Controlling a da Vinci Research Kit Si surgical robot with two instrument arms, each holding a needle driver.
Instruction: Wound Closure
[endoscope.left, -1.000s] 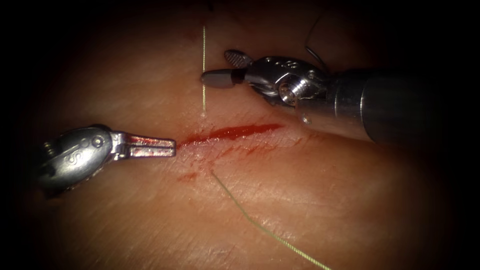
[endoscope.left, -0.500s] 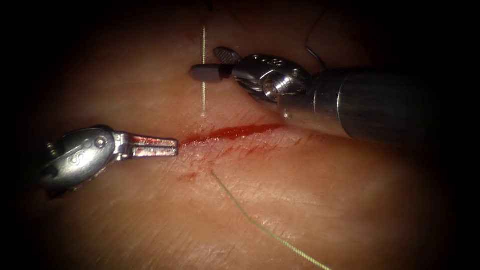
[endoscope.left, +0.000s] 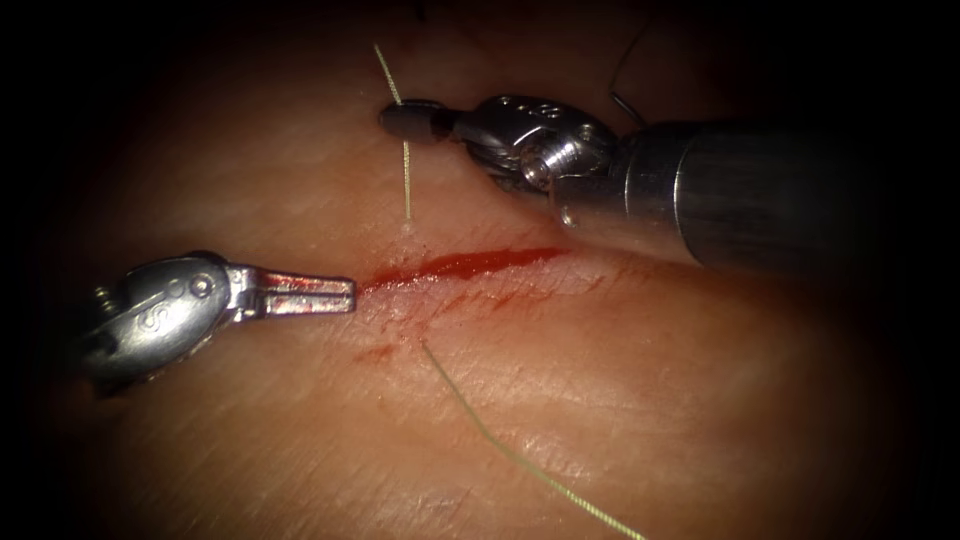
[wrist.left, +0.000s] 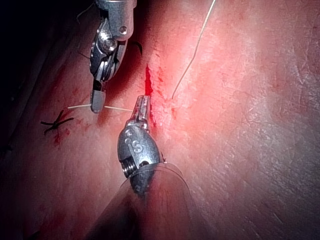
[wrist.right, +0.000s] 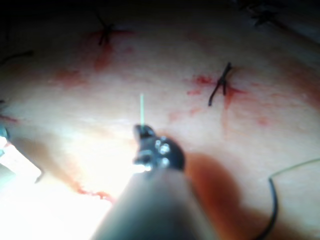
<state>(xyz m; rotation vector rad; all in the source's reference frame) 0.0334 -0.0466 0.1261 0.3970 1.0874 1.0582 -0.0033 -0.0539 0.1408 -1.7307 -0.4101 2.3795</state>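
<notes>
The cut (endoscope.left: 465, 265) runs across the tissue (endoscope.left: 620, 400) with red fluid in it. A pale thread (endoscope.left: 406, 180) rises from the tissue just beyond the cut's left end. My right tool (endoscope.left: 405, 120) is shut on this thread a short way above the tissue, and the same grip is seen at the right tool (wrist.left: 97, 102) and the right tool (wrist.right: 142, 131). The thread's other part (endoscope.left: 500, 445) leaves the tissue on the cut's near side and trails away to the right. My left tool (endoscope.left: 340, 295) lies shut at the cut's left end, red-stained, holding nothing.
The dark curved needle lies behind the right tool's wrist. Dark knotted stitches sit on the tissue nearby: one stitch (wrist.left: 55, 122) beside the right tool, another stitch (wrist.right: 220, 87) beyond it. The right tool's thick shaft (endoscope.left: 780, 195) lies just beyond the cut's right end.
The right tool's jaws, wide open a second ago, slid left around the upright thread and closed on it; the thread's free end now leans left. The left tool has stayed put.
</notes>
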